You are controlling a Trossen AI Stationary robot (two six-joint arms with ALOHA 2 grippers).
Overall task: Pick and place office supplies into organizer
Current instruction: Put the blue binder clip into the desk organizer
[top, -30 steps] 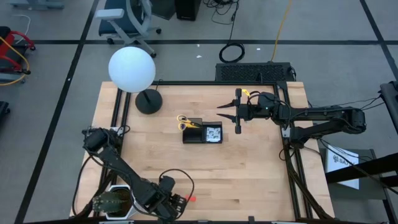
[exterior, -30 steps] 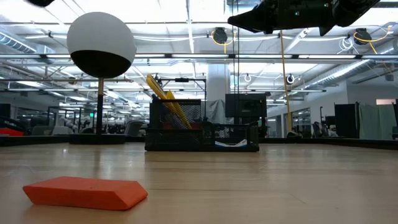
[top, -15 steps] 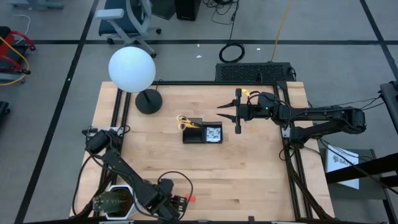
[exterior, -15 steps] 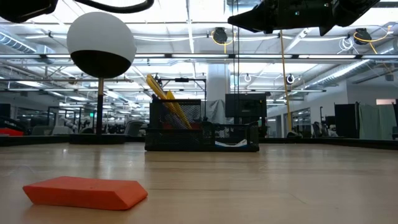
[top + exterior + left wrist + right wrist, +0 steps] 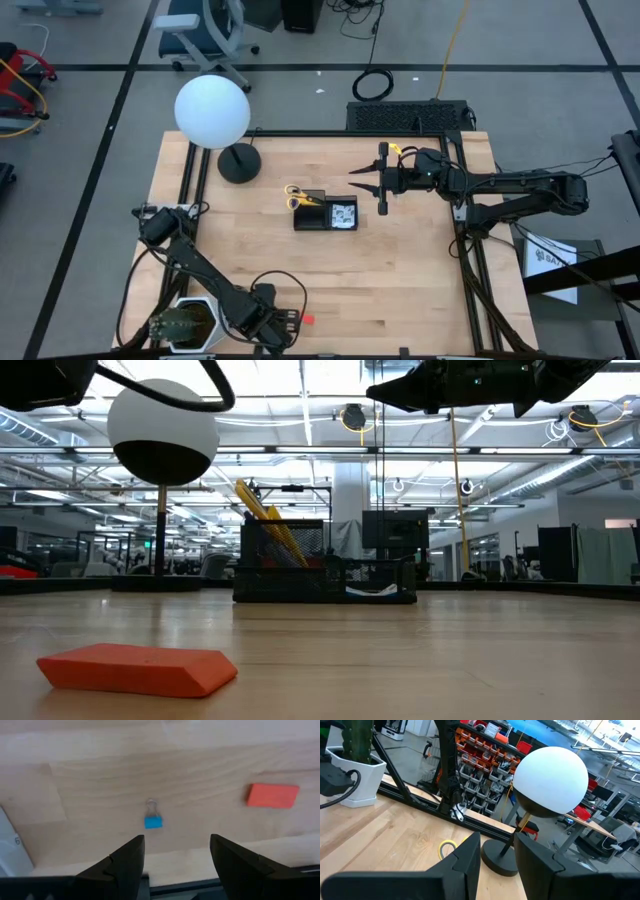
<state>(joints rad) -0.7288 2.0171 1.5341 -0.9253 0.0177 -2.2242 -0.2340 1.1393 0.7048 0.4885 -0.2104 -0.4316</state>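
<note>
The black organizer [image 5: 325,214] stands mid-table, with yellow-handled scissors [image 5: 297,196] upright in its left compartment; the low view shows it [image 5: 325,565] with yellow items sticking up. A red eraser [image 5: 307,320] lies flat near the table's near edge. A small blue binder clip [image 5: 153,821] lies beside it. My left gripper [image 5: 177,860] points down above the clip, open, with the eraser [image 5: 272,796] off to one side. My right gripper [image 5: 363,180] hovers open, level, just right of the organizer, fingers pointing toward it.
A lamp with a white globe [image 5: 212,112] and round black base [image 5: 239,162] stands at the far left. A potted cactus [image 5: 180,326] sits at the near left corner beside my left arm. Bare wood lies between the organizer and the eraser [image 5: 135,668].
My left gripper has rolled about its downward line while staying above the same spot near the table's near edge. In the low view more of that arm and its cable now shows at the top left. The things on the table lie as before.
</note>
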